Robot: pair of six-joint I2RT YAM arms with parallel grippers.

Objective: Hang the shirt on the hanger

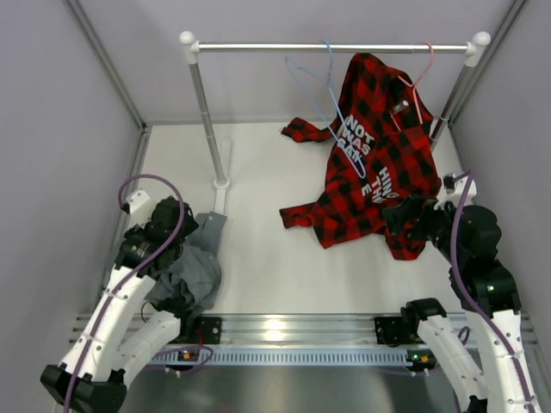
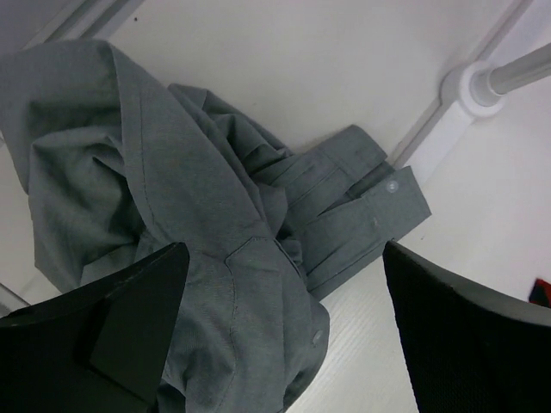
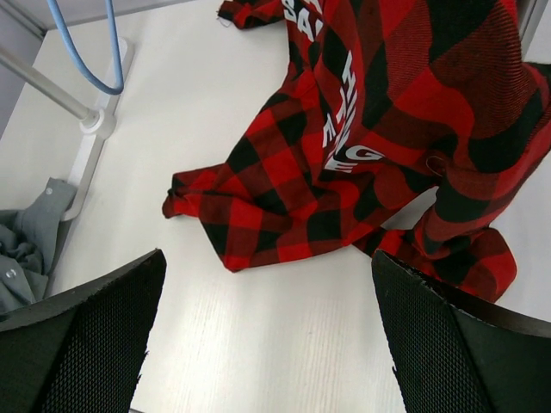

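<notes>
A white table (image 1: 258, 258) sits between pale grey panels, with a metal clothes rail (image 1: 331, 47) standing at its far side. The left gripper (image 2: 284, 344) hangs over the grey shirt (image 2: 172, 172). Its arm is folded up from the near-left corner with the wrist bent downward, and its jaws are spread wide, grasping nothing. The shirt lies crumpled directly beneath the fingers, and a buttoned cuff reaches ahead of them toward the foot of the rail's left post (image 2: 473, 86). The fingertips are clear of the cloth.

The right gripper (image 3: 267, 335) is likewise released — jaws wide, nothing between them. Its arm rises from the near-right corner, elbow high, wrist tipped toward the table. Ahead of it spreads the red-and-black plaid shirt (image 3: 379, 129), which hangs from the rail by a pink hanger (image 1: 422, 73) and trails down onto the table. The light-blue hanger (image 1: 331, 95) hangs on the rail by its hook — far ahead of the right gripper and to its left, just beside the plaid shirt and well apart from the grey shirt.
</notes>
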